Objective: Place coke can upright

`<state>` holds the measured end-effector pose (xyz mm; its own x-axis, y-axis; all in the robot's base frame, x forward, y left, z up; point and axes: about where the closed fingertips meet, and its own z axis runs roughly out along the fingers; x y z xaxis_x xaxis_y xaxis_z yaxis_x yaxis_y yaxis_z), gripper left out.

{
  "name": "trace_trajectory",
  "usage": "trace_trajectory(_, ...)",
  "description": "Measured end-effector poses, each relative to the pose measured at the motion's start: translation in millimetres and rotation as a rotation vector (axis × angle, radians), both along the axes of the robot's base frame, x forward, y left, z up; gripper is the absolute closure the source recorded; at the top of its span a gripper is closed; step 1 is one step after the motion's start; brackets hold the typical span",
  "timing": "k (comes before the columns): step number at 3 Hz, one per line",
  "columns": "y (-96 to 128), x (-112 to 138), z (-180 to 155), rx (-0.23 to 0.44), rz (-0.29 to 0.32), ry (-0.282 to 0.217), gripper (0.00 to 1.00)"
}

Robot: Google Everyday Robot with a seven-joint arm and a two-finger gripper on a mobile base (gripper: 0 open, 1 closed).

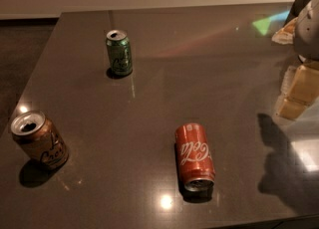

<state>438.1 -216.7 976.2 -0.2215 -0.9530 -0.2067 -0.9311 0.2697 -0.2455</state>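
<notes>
The coke can point(194, 157) is red with white cursive lettering. It lies on its side on the dark table point(149, 108), at front centre, with its silver top facing the front edge. My gripper point(298, 92) shows as tan-yellow parts under a grey arm at the right edge of the camera view. It hangs above the table, up and to the right of the coke can, well apart from it. It holds nothing that I can see. Its shadow falls on the table to the right of the can.
A green can point(119, 53) stands upright at the back left. A tan-brown can point(40, 140) stands upright near the front left edge. The table's front edge runs just below the coke can. A pale wall lies behind the table.
</notes>
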Motion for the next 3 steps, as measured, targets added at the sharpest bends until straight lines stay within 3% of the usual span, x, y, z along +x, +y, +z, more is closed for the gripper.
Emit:
trace_trajectory(1, 2, 1, 0, 0.000, 0.013, -0.001, 0.00)
trace_trajectory(2, 15, 4, -2, -0.002, 0.106, -0.005, 0.00)
trace_trajectory(3, 32, 4, -4, -0.003, 0.236, -0.014, 0.00)
